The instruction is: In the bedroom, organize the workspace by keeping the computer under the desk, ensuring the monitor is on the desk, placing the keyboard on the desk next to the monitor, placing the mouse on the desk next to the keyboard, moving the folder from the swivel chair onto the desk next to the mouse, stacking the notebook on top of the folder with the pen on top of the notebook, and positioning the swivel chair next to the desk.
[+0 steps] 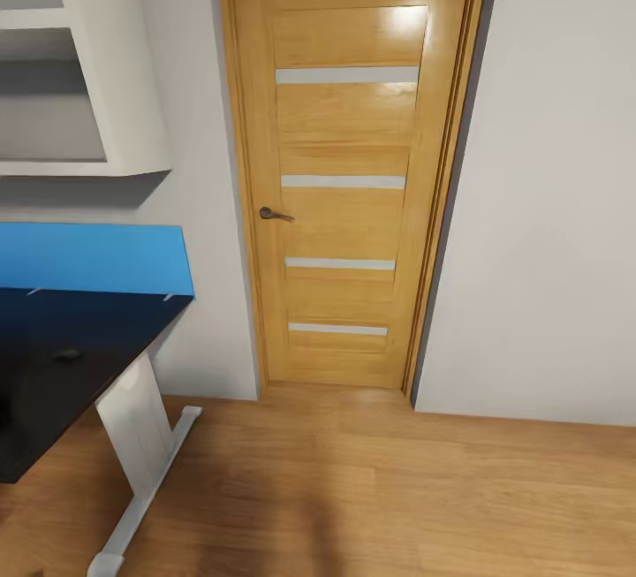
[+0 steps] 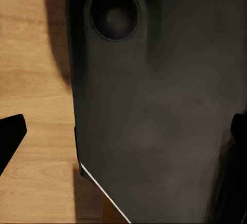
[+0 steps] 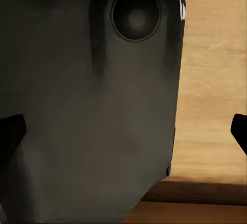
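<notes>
- Head view: the desk (image 1: 62, 356) sits at your lower left, its edge running away toward the wall, with what looks like the mouse (image 1: 66, 353) on it; turn left, so your left arm is nearer
- Left wrist view: left gripper (image 2: 123, 131) fingertips spread wide, holding nothing, over the floor (image 2: 36, 80)
- Right wrist view: right gripper (image 3: 123, 131) likewise wide apart and empty

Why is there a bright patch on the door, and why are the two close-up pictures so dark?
Head view: glare sits near the top of the glossy wooden door, and a soft shadow falls on the floor. Both wrist views: a dark, smooth robot body part close to each lens blocks most light; wooden floor shows beside it.
</notes>
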Motion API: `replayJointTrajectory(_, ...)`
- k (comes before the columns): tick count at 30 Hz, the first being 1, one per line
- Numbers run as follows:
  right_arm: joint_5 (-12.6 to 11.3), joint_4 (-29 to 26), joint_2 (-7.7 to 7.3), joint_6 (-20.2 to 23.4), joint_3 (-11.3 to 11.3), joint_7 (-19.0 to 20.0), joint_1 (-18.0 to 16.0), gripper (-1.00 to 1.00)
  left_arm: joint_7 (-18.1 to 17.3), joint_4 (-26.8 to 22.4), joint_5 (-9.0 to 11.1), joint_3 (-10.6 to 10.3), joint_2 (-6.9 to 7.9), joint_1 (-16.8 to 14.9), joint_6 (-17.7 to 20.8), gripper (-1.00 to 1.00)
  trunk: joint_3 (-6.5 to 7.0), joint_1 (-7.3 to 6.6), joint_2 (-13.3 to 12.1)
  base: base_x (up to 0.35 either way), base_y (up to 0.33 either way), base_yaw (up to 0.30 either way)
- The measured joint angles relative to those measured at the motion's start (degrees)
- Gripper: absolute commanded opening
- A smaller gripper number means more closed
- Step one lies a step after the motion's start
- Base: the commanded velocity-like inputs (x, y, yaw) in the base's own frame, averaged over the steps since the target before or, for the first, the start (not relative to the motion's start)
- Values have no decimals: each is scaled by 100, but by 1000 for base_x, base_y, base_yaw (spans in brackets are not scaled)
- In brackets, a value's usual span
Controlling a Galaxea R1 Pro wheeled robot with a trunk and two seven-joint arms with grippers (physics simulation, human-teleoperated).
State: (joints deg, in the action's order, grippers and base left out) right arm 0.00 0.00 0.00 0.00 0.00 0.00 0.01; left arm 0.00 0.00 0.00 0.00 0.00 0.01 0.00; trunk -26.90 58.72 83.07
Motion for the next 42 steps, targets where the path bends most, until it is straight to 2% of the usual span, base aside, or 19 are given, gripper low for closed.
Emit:
replayJointTrajectory(8, -24, 11, 174, 44, 1, -24, -33, 100, -16, -113, -13, -24, -220, -1, -21, 100, 128, -152, -281, 0, 0, 0)
replayJointTrajectory(17, -24, 19, 175, 19, 3, -16, -33, 100, -23, -118, -16, -24, -220, -1, -24, 100, 289, -350, -642, 0, 0, 0)
replayJointTrajectory(28, -57, 42, 200, -312, -27, -24, -33, 100, -16, -117, 1, -14, -211, 1, -24, 100, 492, -592, -1083, 0, 0, 77)
replayJointTrajectory(29, -55, 39, 202, -1450, -25, -24, -35, 100, -16, -117, 1, -13, -211, 1, -24, 100, 511, -614, -1123, 0, 0, 240)
replayJointTrajectory(30, -58, 40, 205, -1688, -23, -24, -33, 100, -16, -117, 0, -11, -211, 0, -25, 100, 529, -636, -1163, 0, 0, 243)
replayJointTrajectory(35, -57, 33, 209, -2208, -18, -26, -33, 100, -16, -123, 0, -9, -210, 0, -31, 100, 621, -746, -1364, 0, 0, 253)
replayJointTrajectory(40, -52, -40, 202, -2383, -20, -30, -34, 100, -14, -258, 0, -14, -217, -1, -27, 100, 711, -856, -1565, 0, 0, 276)
replayJointTrajectory(42, -50, -339, 196, -2443, -22, -31, -35, 100, 2, -526, -2, -15, -223, -2, -25, 100, 748, -900, -1645, 0, 0, 285)
